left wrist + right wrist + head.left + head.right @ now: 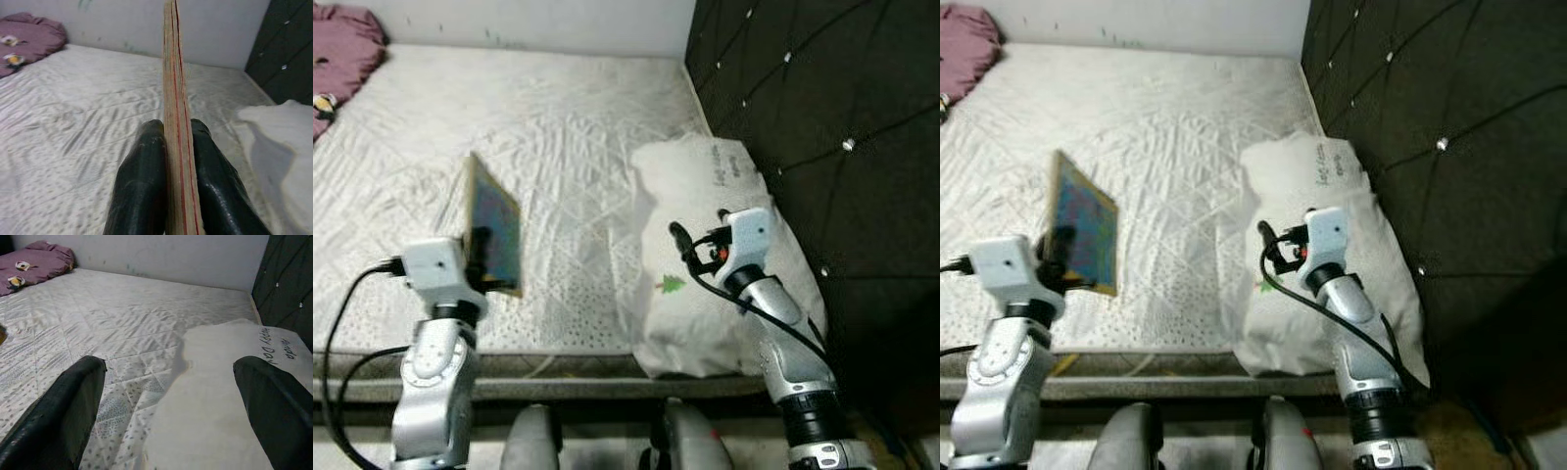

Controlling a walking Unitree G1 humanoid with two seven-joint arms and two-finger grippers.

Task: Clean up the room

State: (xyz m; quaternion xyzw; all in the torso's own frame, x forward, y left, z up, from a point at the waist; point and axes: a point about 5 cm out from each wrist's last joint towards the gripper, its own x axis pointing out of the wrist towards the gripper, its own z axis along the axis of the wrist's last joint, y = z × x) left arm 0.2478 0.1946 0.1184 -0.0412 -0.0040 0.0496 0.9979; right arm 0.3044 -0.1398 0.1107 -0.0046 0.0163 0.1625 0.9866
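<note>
Book [495, 223], one, thin, colourful cover, held upright on edge above the bed [558, 127], clamped between the two black fingers [142, 196] of the left gripper [175, 147], near the bed's front edge. Pillow [705, 255], one, white, with a small green tree mark and some lettering, lying on the bed against the dark padded headboard [822, 117]. Right gripper [171, 382], jaws spread wide and holding nothing, hovering over the pillow's near part. Pink bundle [342, 49], one, at the bed's far corner away from the headboard; cloth or cushion, cannot tell which. Step in hand, by judgement: bringing the book down onto the bed. Next move likely calls for keeping the grip firm while laying the book down on the bed near the pillow; no shelf or desk is in sight. Pillow appears roughly in place already.
</note>
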